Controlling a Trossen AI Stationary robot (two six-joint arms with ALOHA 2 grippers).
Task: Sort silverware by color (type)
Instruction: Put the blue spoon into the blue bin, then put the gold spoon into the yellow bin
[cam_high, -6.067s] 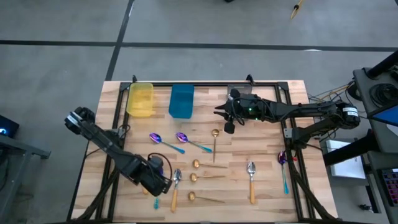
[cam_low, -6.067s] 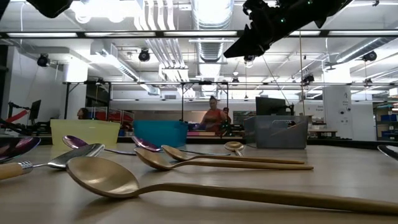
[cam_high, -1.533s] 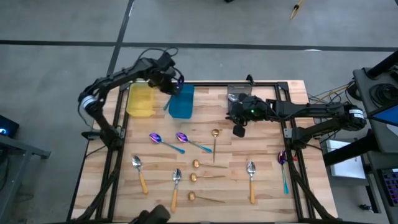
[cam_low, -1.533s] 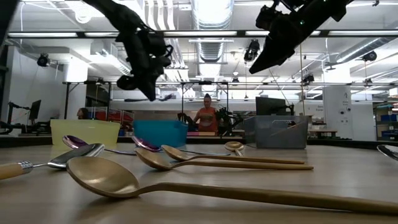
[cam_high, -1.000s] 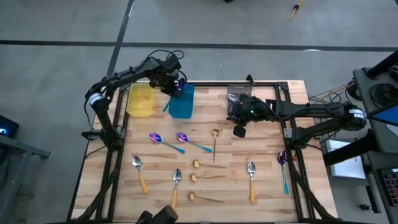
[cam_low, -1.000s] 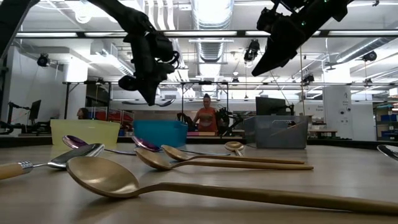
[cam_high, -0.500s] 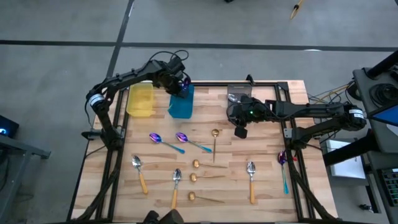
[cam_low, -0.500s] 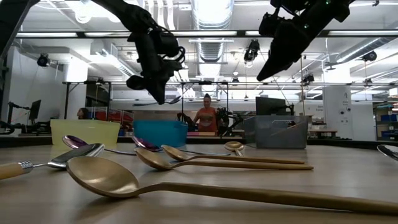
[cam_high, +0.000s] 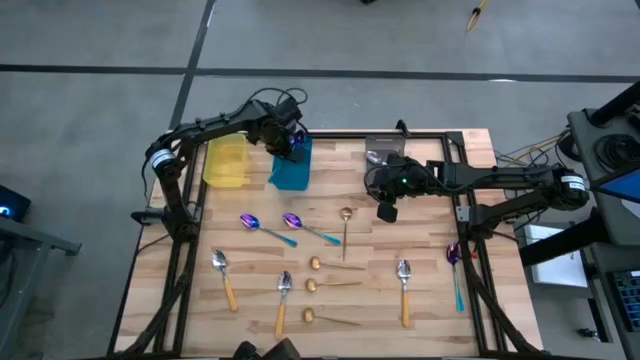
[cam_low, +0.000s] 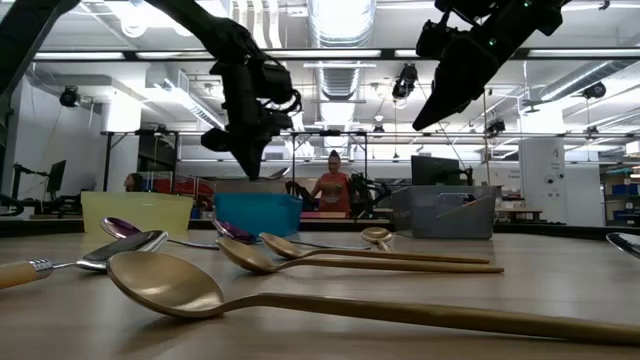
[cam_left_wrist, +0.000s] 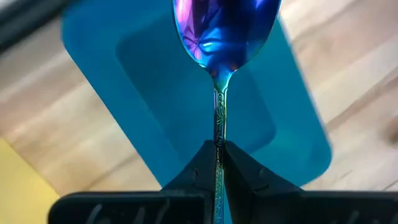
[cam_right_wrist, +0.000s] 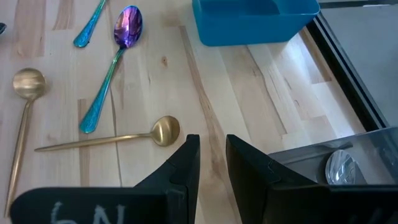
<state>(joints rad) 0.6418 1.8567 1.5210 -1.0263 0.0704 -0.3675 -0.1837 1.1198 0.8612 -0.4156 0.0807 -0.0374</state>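
The right gripper (cam_right_wrist: 212, 158) hangs over the wooden surface (cam_right_wrist: 261, 93), its two dark fingers (cam_right_wrist: 186, 163) a narrow gap apart with nothing between them. Just beyond them lies a gold spoon (cam_right_wrist: 112, 140), another gold spoon (cam_right_wrist: 23, 118) off to its side, and farther out a purple spoon (cam_right_wrist: 112, 65) with a teal handle beside a teal handle (cam_right_wrist: 90, 25) cut off by the edge. The blue bin (cam_right_wrist: 255, 18) stands at the far side, and a grey bin (cam_right_wrist: 339, 163) near the gripper holds a silver spoon bowl (cam_right_wrist: 339, 167)

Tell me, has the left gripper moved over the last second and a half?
Yes. The left gripper, shut on a purple spoon, has shifted slightly rightward over the blue bin.
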